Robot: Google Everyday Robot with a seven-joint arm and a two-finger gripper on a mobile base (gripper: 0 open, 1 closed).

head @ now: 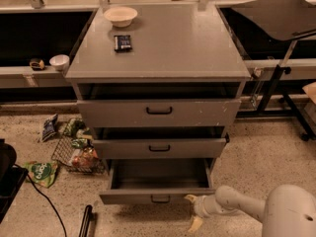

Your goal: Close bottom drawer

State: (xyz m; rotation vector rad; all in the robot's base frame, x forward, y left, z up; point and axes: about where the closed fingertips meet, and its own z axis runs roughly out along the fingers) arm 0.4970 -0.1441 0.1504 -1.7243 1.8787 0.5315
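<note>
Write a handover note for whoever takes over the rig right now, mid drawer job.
Gripper: low near the floor, at the right end of the bottom drawer's front, jaws spread, holding nothing. Whether it touches the front cannot be told.
Bottom drawer: pulled well out of the cabinet.
Middle drawer: slightly out, not part of this job.
Done: arm is in place by the drawer front.
Left: push the front in until the drawer is shut.

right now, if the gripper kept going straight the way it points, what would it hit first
Probably the bottom drawer, at the right end of its front panel: the gripper sits low beside it, pointing left. Depth is unclear; it might pass in front.
</note>
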